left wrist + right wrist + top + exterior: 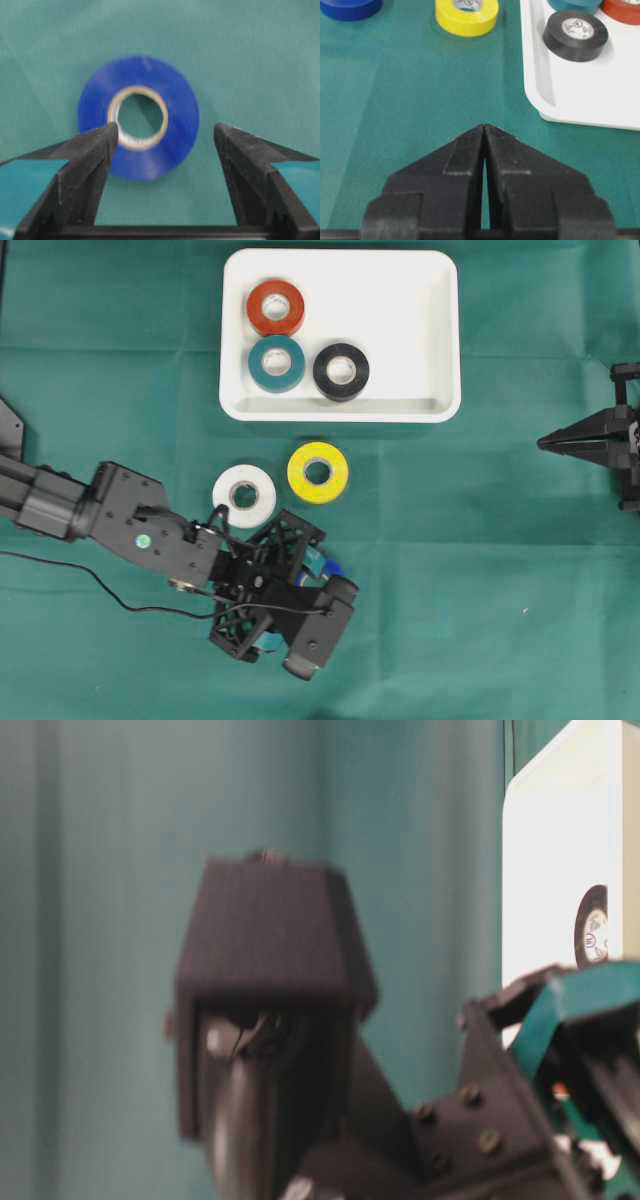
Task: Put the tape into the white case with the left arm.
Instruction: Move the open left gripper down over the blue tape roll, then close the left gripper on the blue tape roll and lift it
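Note:
A blue tape roll (180, 120) lies flat on the green cloth, mostly hidden under my left gripper (300, 595) in the overhead view, where only a blue sliver (333, 567) shows. In the left wrist view my left gripper (166, 128) is open. Its left fingertip (107, 135) overlaps the roll's near left rim, and its right fingertip (222, 135) stands apart to the roll's right. Nothing is gripped. The white case (400, 300) sits at the back and holds red (275, 308), teal (276, 363) and black (341, 371) rolls. My right gripper (545, 443) is shut and empty at the right edge.
A white roll (244, 496) and a yellow roll (317, 472) lie on the cloth between my left gripper and the case's front rim. The right wrist view shows the yellow roll (466, 17), the blue roll (350, 7) and the case's corner (580, 100).

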`<state>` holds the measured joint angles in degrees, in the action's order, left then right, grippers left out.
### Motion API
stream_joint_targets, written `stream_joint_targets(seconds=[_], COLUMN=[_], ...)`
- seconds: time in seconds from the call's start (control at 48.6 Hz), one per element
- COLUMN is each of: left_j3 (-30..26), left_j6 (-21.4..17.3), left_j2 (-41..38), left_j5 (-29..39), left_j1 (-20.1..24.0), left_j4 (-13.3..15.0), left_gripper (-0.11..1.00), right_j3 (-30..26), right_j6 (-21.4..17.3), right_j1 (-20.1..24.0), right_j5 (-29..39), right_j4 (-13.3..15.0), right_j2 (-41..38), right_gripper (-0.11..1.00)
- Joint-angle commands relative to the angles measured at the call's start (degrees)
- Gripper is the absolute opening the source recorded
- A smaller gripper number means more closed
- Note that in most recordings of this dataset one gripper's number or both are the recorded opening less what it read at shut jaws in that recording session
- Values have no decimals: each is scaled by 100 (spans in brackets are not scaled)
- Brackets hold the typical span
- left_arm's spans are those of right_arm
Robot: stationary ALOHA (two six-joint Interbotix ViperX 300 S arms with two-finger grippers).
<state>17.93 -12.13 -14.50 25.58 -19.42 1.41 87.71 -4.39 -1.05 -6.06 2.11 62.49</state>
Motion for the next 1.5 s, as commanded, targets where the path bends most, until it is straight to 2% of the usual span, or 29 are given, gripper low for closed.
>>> stream_joint_targets(seconds=[0.0, 1.172, 1.234, 1.275, 1.419, 1.481], left_j3=[-264, -308, -299, -290, -281, -281], left_j6=[9, 9, 9, 9, 9, 9], left_j2=[-53, -545, -545, -545, -510, -501], left_j5=[9, -26, -26, -26, -26, -26], left_j1=[-18, -53, -62, -62, -70, -70], left_j4=[0, -9, -9, -9, -9, -18], left_gripper=[76, 74, 70, 64, 26, 26], right_j3=[-62, -35, -44, -44, -35, -35], right_j6=[-9, -9, -9, -9, -9, -9], right_j1=[0, 0, 0, -9, 0, 0], right_j5=[-53, -97, -105, -105, -105, -105], right_j4=[44, 105, 105, 105, 105, 105], right_j2=[-35, -53, -53, -53, -53, -53], right_gripper=[-9, -9, -9, -9, -9, -9])
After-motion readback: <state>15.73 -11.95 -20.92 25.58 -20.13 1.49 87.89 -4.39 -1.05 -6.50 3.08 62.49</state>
